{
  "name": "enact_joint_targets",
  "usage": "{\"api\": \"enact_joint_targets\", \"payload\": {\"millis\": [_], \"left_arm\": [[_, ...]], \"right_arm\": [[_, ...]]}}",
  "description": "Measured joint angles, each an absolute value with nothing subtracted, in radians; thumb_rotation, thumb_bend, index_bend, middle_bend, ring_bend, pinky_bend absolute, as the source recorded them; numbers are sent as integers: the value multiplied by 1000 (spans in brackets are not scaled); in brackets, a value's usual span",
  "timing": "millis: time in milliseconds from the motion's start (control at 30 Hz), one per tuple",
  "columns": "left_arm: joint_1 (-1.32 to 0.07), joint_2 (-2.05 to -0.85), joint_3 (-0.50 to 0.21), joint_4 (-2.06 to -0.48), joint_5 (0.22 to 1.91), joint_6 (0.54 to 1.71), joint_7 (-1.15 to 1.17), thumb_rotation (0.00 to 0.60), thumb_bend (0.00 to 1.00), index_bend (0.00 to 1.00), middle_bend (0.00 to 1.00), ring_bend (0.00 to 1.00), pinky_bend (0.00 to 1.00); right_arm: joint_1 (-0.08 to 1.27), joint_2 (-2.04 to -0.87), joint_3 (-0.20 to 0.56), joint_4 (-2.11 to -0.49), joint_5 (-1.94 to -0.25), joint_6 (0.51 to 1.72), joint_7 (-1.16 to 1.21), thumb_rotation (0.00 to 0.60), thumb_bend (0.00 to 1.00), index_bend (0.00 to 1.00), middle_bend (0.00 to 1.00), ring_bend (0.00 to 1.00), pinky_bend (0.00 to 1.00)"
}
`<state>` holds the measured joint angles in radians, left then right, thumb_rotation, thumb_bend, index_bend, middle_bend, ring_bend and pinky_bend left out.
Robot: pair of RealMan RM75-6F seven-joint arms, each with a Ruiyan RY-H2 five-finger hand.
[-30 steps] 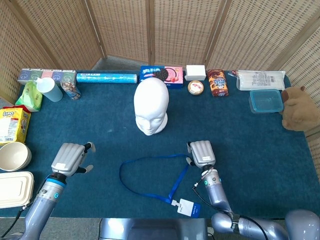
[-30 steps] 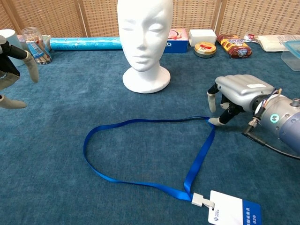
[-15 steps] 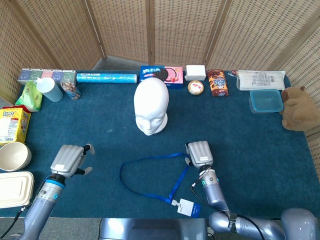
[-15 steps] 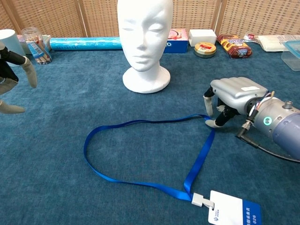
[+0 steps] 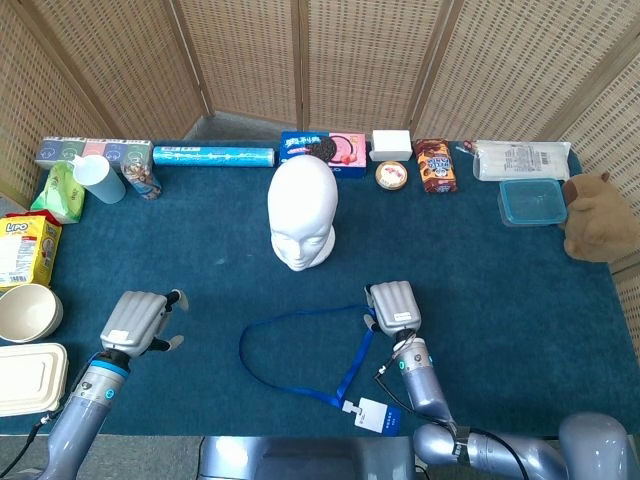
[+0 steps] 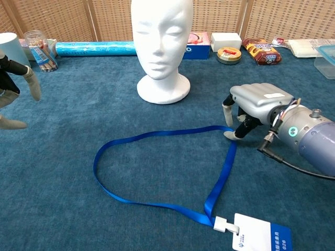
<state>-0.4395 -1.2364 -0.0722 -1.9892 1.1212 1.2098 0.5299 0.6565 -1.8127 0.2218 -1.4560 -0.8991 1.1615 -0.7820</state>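
Badge [image 6: 260, 237]: nearest me on the counter [image 5: 480, 300], at about 5 o'clock from the loop's centre, lying flat with its clip tied to the strap ends.
Lanyard [image 6: 157, 172]: blue strap spread in an open loop on the cloth; its far right corner lies right under my right hand.
Right hand [image 6: 250, 107]: palm down at 3 o'clock of the loop, fingers [image 6: 229, 135] curled, tips touching or nearly touching the strap corner; I cannot tell whether the strap is actually pinched.
Step in hand: as I judge it, securing that corner. I would press thumb and a finger tip together on the flat strap, not on the cloth, and lift slowly so the badge trails without snagging.
Left hand [image 5: 142, 318]: well apart at 9 o'clock, fingers spread, holding nothing.
Foam head [image 6: 160, 47]: upright at 12 o'clock just beyond the loop; the closest thing that a raised strap could knock.
Far row: blue roll [image 5: 213, 156], cookie box [image 5: 322, 150], small tin [image 5: 392, 175] and snack bag [image 5: 436, 165] along the back edge, out of the way.
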Motion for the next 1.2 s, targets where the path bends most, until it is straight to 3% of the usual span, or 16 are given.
{"api": "enact_joint_targets", "payload": {"millis": [733, 1200], "left_arm": [[-438, -1234, -61, -1980, 1122, 1214, 503, 598, 180, 432, 827, 891, 1000], [-441, -1237, -68, -1972, 1102, 1228, 517, 598, 180, 438, 830, 894, 1000]], "right_arm": [[694, -1824, 228, -1432, -802, 1147, -855, 519, 457, 550, 1000, 1000, 1000], [706, -1826, 227, -1451, -779, 1167, -872, 555, 501, 577, 1000, 1000, 1000]]}}
